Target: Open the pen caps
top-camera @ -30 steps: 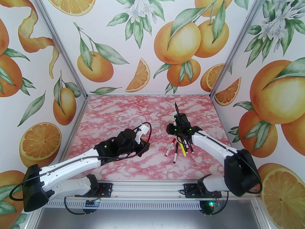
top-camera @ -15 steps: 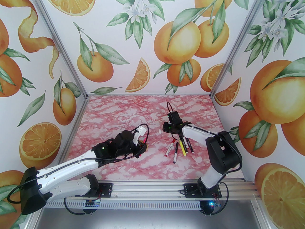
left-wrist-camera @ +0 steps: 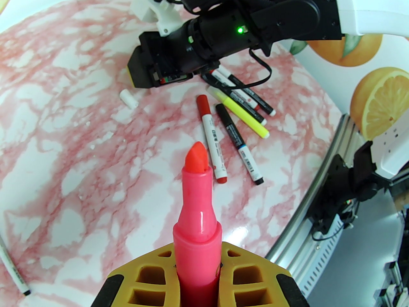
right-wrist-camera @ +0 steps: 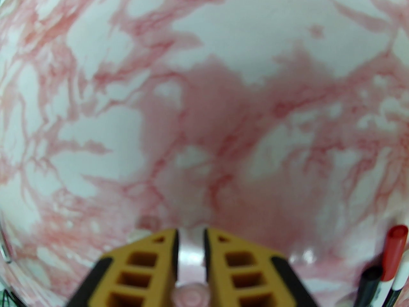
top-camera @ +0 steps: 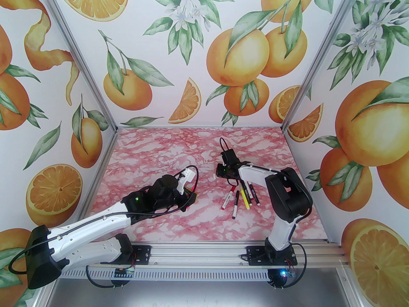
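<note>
White pen cap [left-wrist-camera: 128,98]: loose on the pink-marbled table [top-camera: 159,152], just ahead of the right gripper [right-wrist-camera: 190,232].

Pale pink cap [right-wrist-camera: 191,261]: pinched between the right gripper's yellow fingers, jaws nearly together on it. View is blurred.

Right arm: elbow raised high, forearm sloping down and leftward, wrist low over the table.

Left arm: elbow swung out to the left of its base, forearm near level and reaching back rightward, wrist turned toward the right arm.

Left gripper [left-wrist-camera: 198,248]: clamped on the pink pen [left-wrist-camera: 196,203]. The barrel juts forward past the fingers, orange-red chisel tip bare.

Capped pens [left-wrist-camera: 238,141]: fanned on the table beyond the left gripper and to its right, close under the right wrist. One is red-capped, one black-capped, one yellow, with three more behind, two mostly black and one white with a red end.

Top view gives the arm poses, with the wrist bodies covering the fingers. Left wrist view gives the bare tip and the loose cap. Right wrist view gives the pinched cap, plus a red cap [right-wrist-camera: 395,241] and a black cap [right-wrist-camera: 370,278] off the right gripper's right finger.
</note>
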You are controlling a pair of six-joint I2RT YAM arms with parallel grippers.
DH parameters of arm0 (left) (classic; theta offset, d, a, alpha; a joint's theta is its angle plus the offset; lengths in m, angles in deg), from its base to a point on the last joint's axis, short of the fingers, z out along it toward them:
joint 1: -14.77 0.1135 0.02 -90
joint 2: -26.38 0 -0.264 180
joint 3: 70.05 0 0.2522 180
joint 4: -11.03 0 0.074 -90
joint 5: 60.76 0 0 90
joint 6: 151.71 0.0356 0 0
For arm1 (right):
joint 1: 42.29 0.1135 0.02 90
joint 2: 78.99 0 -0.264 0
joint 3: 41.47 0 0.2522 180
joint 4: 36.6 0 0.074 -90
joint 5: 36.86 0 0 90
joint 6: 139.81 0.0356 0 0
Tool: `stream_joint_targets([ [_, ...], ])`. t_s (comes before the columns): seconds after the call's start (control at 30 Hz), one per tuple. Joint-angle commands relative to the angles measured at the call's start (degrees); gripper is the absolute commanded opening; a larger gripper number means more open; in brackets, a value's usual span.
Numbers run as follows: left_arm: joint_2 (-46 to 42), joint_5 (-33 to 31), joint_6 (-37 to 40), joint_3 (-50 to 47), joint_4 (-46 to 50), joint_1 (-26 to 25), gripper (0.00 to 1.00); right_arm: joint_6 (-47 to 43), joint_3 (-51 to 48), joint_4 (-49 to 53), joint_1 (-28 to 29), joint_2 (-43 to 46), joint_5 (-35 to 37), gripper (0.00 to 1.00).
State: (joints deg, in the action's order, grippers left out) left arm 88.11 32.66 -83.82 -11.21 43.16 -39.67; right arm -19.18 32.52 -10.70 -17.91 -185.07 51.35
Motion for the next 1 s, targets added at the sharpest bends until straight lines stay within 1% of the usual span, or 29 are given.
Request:
stream_joint_targets([
  [0.0, -1.2, 0.6, 0.3, -0.8, -0.3, 0.3, 0.00, 0.8, 1.6, -0.9, 0.6, -1.5, 2.6, 0.22],
  [0.2, -1.2, 0.8, 0.1, -1.0, -0.4, 0.3, 0.00, 0.5, 2.4, -0.3, 0.5, -2.8, 3.2, 0.22],
  [0.37, -1.3, 0.8, 0.0, -1.1, -0.4, 0.3, 0.00, -0.1, 2.5, 0.1, 0.5, -2.1, 3.5, 0.24],
  [0.57, -0.6, 1.2, 0.2, -0.8, -0.6, 0.3, 0.00, -1.4, 1.3, 1.5, 0.6, 0.3, 4.6, 0.29],
  [0.73, 0.4, 1.8, 0.3, -0.4, -1.0, 0.2, 0.00, -1.8, -0.8, 1.0, 1.0, 2.0, 3.9, 0.34],
  [0.97, 0.6, 2.0, 0.5, -0.2, -0.9, 0.2, 0.00, -1.2, -3.3, -0.1, 1.6, 3.8, 3.4, 0.30],
])
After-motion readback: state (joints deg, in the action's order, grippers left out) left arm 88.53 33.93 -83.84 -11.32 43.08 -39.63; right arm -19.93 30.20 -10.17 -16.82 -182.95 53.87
